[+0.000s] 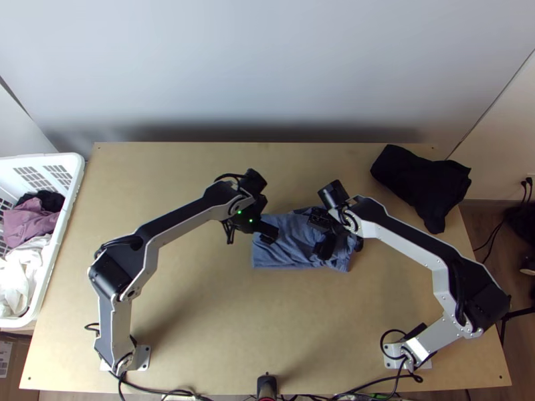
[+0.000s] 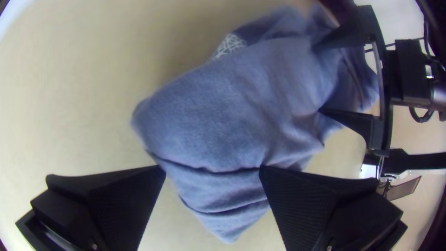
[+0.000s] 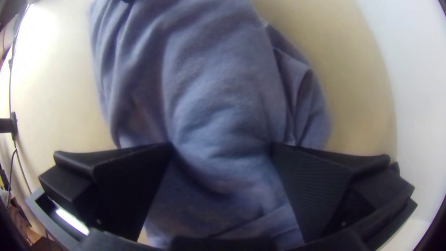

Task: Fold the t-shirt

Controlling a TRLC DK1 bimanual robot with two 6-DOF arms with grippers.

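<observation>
T-shirt [image 1: 291, 240] lies creased beneath left pincer [image 1: 266, 217] and right pincer [image 1: 321, 234], each spread apart, arms [image 1: 179, 220] bent inward.

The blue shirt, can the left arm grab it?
Probably yes: the left gripper is open at one end of the shirt, and the right gripper is nearer the other end, out of its way.

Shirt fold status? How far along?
Looks partly done: the blue-grey cloth t-shirt already lies in a compact, layered bundle. In hand: apparently nothing gripped; the black left gripper and black right gripper are open at opposite ends. Left, probably: flattening the creases and tucking in the uneven edges.
</observation>
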